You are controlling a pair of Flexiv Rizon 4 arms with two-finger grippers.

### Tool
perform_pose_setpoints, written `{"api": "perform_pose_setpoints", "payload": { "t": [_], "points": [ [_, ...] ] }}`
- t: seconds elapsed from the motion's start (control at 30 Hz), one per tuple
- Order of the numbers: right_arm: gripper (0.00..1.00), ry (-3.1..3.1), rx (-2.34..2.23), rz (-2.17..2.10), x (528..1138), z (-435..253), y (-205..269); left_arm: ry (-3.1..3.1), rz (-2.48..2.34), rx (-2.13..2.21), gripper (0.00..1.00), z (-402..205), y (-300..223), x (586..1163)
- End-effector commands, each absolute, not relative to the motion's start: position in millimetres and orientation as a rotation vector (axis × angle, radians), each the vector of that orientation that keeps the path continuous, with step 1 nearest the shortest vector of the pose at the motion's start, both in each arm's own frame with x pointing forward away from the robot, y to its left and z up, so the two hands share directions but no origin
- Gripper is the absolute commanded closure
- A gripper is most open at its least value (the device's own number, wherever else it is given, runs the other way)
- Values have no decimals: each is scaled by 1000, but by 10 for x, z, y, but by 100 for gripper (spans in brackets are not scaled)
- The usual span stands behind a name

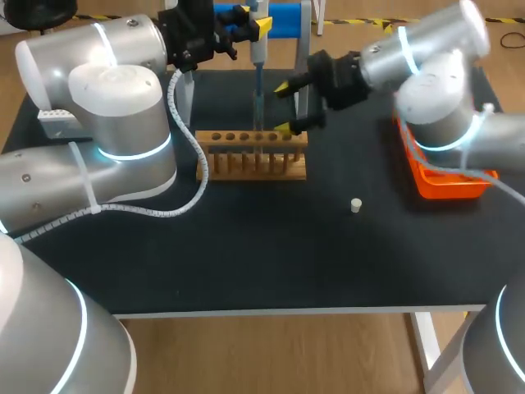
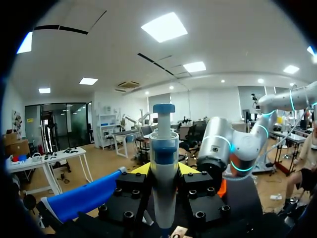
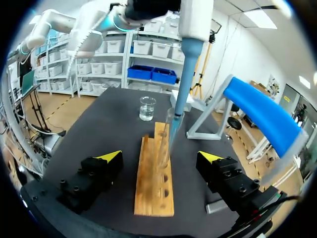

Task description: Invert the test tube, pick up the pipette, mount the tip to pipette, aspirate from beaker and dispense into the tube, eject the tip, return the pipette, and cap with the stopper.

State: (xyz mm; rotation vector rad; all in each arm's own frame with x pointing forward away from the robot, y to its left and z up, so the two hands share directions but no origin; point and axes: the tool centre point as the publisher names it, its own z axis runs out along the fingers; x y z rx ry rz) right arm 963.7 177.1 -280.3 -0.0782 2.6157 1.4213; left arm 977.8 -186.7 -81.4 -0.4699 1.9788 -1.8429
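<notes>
Status as I read it: we're at the dispense step, roughly mid-task. L pincer (image 2: 163, 169) is clamped on the pipette (image 3: 190, 54), holding it upright over the wooden rack (image 3: 153, 188). The tip (image 3: 173, 131) is on the pipette and its end reaches down into the mouth of the test tube (image 3: 163, 144), which stands open-end-up in a rack hole. So invert, pick-up and tip mount look done, and aspirate prob. too, though I can't see liquid in tip or tube, so can't confirm. R pincer (image 1: 285, 107) is spread wide, both fingers short of the tube, w/ no contact I can make out; it grips nothing. Beaker (image 3: 147, 108) sits on the bench (image 1: 271, 254) beyond the rack's far end, w/ some clear liquid in it. Left to do: finish dispensing, eject tip, put pipette back on the blue-topped stand (image 3: 257, 111) beside the rack, then cap. Stopper (image 1: 356, 205) lies loose on the bench, well apart from the rack, toward the orange tray (image 1: 447, 185), so capping isn't started.
</notes>
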Motion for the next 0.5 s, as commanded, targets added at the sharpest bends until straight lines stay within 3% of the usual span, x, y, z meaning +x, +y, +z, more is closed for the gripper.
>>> {"api": "perform_pose_setpoints", "payload": {
  "t": [0.03, 0.27, 0.5],
  "points": [
    [0, 2506, -18, 1469, 9228, -2460, 1098, 1967, -1848, -470, 100, -834, -1884, 9782],
    [0, 2387, -21, 1609, 9174, -2026, 766, 1967, -1848, -470, 100, -834, -1884, 9782],
    [0, 2310, -172, 1700, 9227, -1500, 751, 1967, -1848, -470, 100, -834, -1884, 9782]
  ]
}}
